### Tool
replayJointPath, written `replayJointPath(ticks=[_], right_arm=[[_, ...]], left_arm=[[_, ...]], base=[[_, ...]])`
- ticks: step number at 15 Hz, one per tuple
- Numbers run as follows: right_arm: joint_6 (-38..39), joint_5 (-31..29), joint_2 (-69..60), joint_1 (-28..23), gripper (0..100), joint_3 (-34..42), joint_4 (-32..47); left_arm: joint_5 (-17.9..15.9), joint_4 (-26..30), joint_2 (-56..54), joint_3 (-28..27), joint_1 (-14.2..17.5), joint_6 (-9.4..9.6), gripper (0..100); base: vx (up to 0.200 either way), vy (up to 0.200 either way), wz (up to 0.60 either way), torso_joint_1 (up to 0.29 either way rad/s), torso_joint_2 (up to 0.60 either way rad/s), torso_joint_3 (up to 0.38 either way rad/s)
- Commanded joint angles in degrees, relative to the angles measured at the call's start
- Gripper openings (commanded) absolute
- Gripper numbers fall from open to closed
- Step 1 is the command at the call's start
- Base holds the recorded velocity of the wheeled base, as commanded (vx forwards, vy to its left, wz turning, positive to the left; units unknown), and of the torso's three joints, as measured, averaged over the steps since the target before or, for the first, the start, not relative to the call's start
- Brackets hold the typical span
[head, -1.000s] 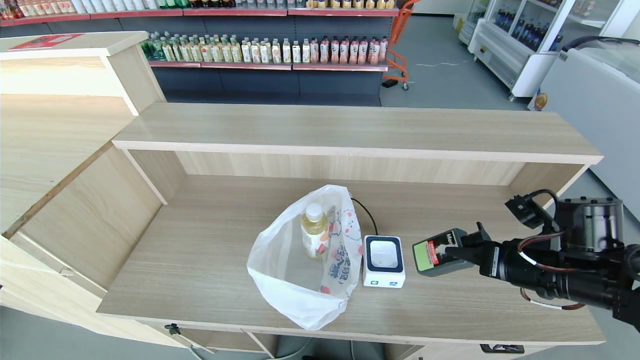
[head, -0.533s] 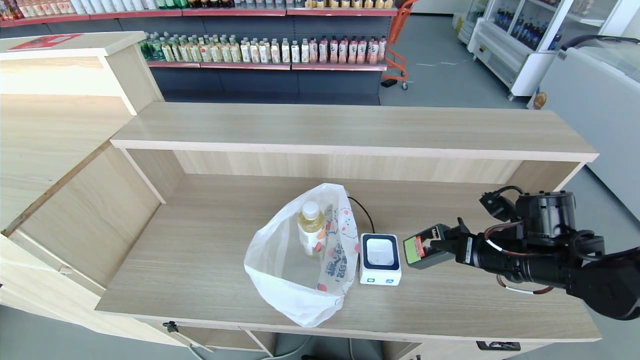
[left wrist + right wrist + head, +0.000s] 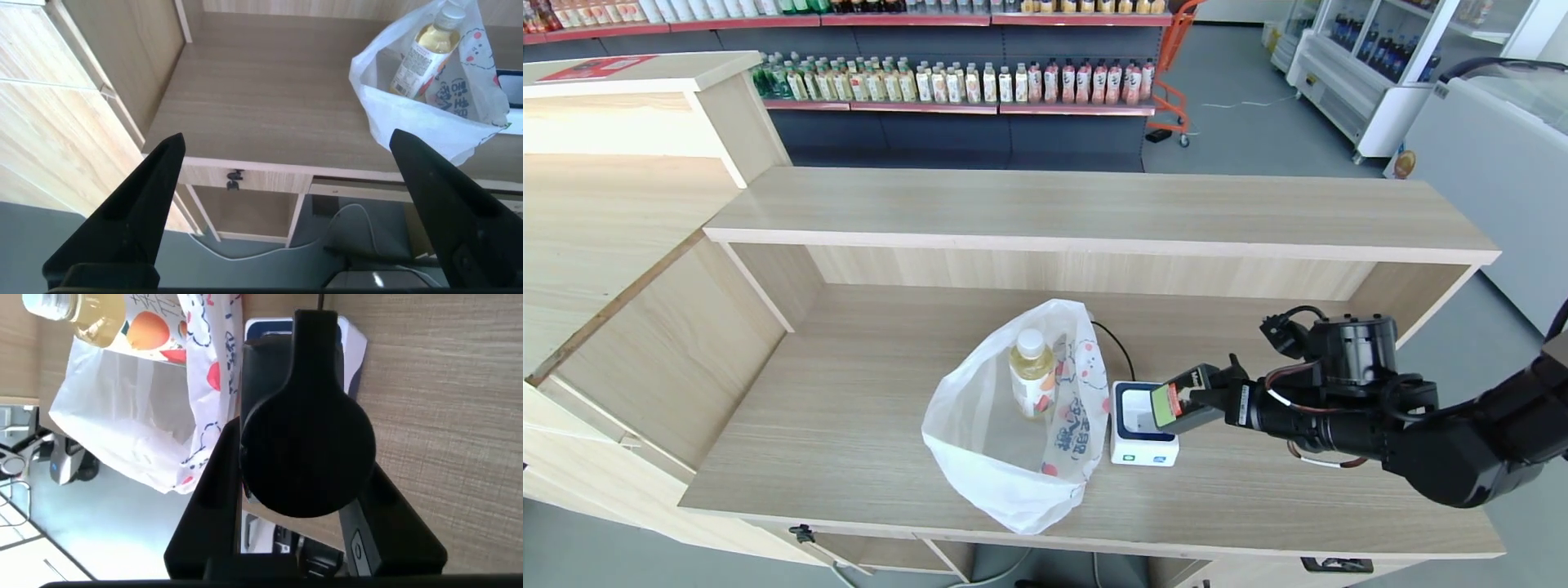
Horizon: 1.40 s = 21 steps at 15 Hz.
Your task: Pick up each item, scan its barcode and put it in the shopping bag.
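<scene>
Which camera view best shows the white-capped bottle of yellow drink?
The head view: the bottle stands whole in the white plastic shopping bag. The left wrist view shows it farther off; the right wrist view catches just its upper part.

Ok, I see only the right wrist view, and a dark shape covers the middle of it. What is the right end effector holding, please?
Observer: The right end effector is shut on a small dark box with a green and red face.
Operator: Is the bag open to receive it?
Observer: Yes. In the head view the mouth of the shopping bag gapes upward, and a bottle stands upright inside.
Operator: And the left arm?
Observer: The left end effector is open and empty, out in front of the near edge of the counter.
</scene>
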Motion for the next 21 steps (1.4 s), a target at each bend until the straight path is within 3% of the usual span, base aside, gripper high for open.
replayJointPath(ticks=[1, 14, 17, 21], right_arm=[[0.0, 0.1, 3.4, 0.8, 0, -0.2, -1.9], [0.2, 0.1, 7.9, 2.1, 0, -4.5, -2.6], [0.2, 0.0, 1.2, 1.6, 0, -3.5, -2.5], [-5.6, -0.7, -18.4, 0.1, 0, 5.2, 0.3]], left_arm=[[0.0, 0.0, 0.0, 0.0, 0.0, 0.01, 100], [0.0, 0.0, 0.0, 0.0, 0.0, 0.10, 100], [0.0, 0.0, 0.0, 0.0, 0.0, 0.01, 100], [0.0, 0.0, 0.0, 0.0, 0.0, -0.07, 100]], base=[[0.000, 0.000, 0.00, 0.000, 0.00, 0.000], [0.000, 0.000, 0.00, 0.000, 0.00, 0.000], [0.000, 0.000, 0.00, 0.000, 0.00, 0.000], [0.000, 0.100, 0.00, 0.001, 0.00, 0.001]])
